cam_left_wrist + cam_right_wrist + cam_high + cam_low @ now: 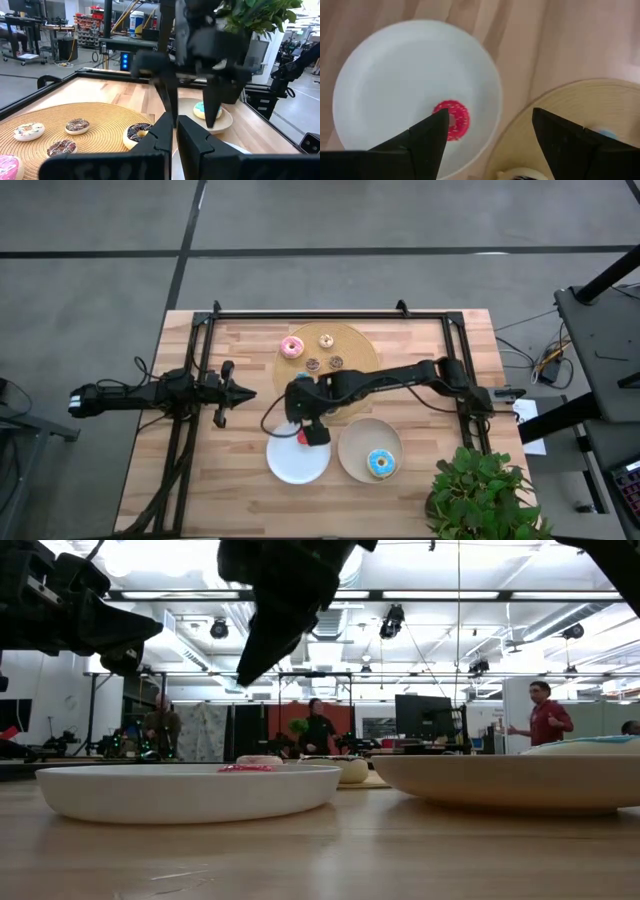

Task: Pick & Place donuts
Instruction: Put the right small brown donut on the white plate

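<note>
A tiny red donut [452, 120] lies flat in the white plate [290, 465], also seen in the low view [245, 768]. My right gripper [490, 114] hangs open above that plate, its fingers clear of the donut. The light blue donut [380, 463] lies in the beige plate [352, 442]. On the round woven board [350, 345] rest the pink donut [292, 347], a tan one [326, 340] and two small brown ones [313, 364]. A dark chocolate donut [137, 132] sits at the board's edge. My left gripper [238, 392] waits shut, left of the board.
A potted plant [475, 490] stands at the table's near right corner. Black frame rails [330, 313] run along the far edge and both sides. Bare wood [230, 470] lies left of the white plate. People stand in the room beyond the table.
</note>
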Controlling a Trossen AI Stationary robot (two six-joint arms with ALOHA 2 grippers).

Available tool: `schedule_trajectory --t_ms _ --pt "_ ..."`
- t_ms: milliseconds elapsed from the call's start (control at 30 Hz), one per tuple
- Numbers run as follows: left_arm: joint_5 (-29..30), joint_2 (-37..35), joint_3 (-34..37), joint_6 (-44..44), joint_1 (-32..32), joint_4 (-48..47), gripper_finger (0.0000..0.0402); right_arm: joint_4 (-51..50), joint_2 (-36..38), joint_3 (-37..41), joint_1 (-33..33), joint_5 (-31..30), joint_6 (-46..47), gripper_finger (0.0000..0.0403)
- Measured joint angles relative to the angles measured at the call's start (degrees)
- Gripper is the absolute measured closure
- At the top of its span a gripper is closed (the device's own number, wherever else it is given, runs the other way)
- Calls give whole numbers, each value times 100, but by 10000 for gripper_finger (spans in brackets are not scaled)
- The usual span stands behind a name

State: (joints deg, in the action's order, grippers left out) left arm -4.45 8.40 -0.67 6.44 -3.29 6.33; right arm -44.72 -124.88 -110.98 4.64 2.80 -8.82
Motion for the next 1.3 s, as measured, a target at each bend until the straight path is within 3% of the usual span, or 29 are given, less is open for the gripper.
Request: schedule_trajectory --t_ms 400,867,1300 --pt "0 0 0 0 1 -3 402 -298 416 188 -602 3 -131 133" --pt "0 -2 0 0 0 2 402 -744 801 212 -1148 10 -1024 136" --pt "0 -1 0 0 0 0 402 -930 1088 232 -1370 -272 -77 140"
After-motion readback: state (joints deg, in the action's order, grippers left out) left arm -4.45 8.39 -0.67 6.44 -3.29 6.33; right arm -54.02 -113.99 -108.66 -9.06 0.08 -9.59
